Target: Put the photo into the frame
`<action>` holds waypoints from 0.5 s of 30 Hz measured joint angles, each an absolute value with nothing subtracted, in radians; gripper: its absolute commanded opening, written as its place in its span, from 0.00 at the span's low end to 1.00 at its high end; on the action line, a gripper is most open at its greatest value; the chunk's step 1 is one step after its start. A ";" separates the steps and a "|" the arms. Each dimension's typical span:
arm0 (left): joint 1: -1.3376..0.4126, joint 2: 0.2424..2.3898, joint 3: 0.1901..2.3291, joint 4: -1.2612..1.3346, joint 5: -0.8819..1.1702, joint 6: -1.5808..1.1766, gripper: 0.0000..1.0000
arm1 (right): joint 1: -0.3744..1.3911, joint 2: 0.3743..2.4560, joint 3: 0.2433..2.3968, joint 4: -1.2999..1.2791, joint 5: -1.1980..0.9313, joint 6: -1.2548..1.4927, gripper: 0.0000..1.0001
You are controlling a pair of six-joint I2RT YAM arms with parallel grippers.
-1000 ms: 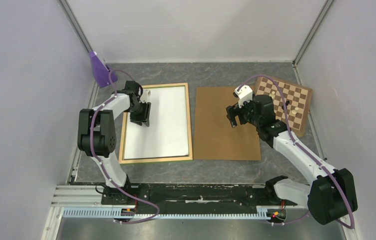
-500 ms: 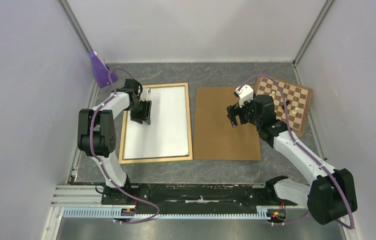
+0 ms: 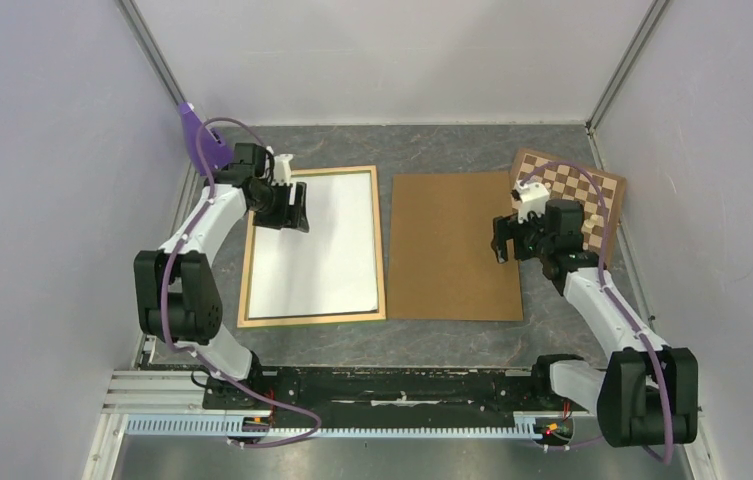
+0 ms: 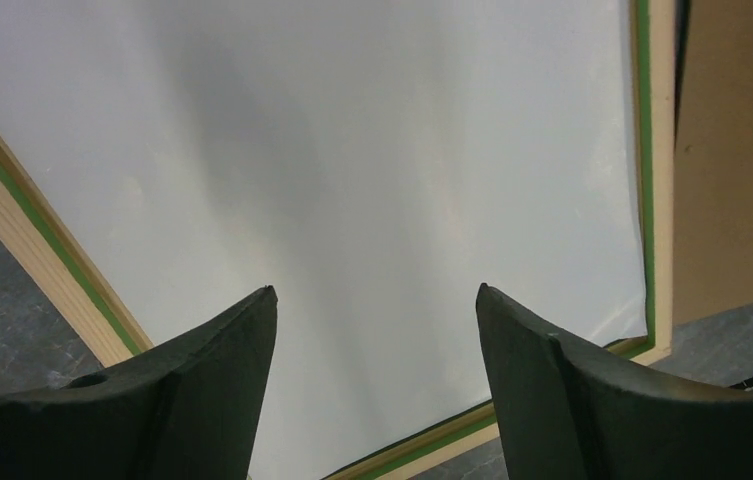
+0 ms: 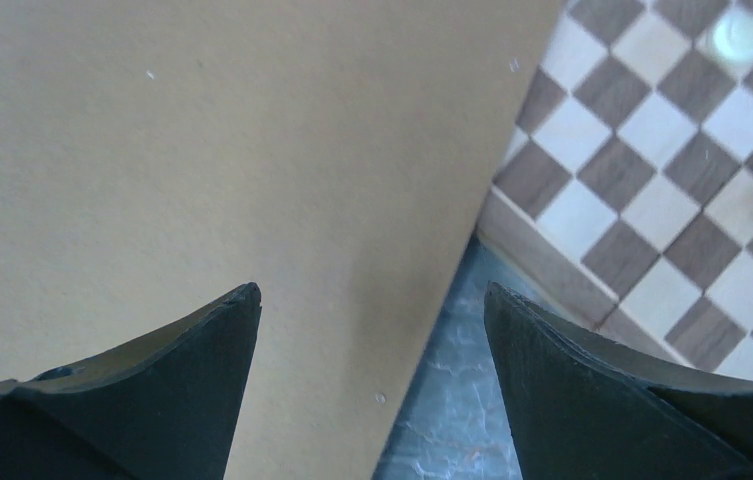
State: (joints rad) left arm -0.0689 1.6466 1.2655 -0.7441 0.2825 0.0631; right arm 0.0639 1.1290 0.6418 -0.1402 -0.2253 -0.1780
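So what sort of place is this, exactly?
Most likely a robot test cell in a lab: a left arm and right arm bolted to a rail, plain walls boxing in the table, and props like a frame and chessboard laid out.

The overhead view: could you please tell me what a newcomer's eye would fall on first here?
The photo, white side up inside the pale wooden frame, stands out at the left of the table. Beside it lies a plain brown panel, with a chessboard at the far right. The left tool hangs open over the photo's far part, the right tool open over the panel's right edge.
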 measured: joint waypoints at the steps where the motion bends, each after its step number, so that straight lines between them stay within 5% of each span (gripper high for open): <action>1: -0.070 1.631 1.266 -0.748 0.295 0.062 0.82 | 0.045 1.126 0.633 -0.155 -0.236 -0.180 0.85; 15: -0.125 1.521 1.256 -0.749 0.380 0.062 0.85 | -0.231 1.174 0.548 -0.270 -0.508 -0.244 0.81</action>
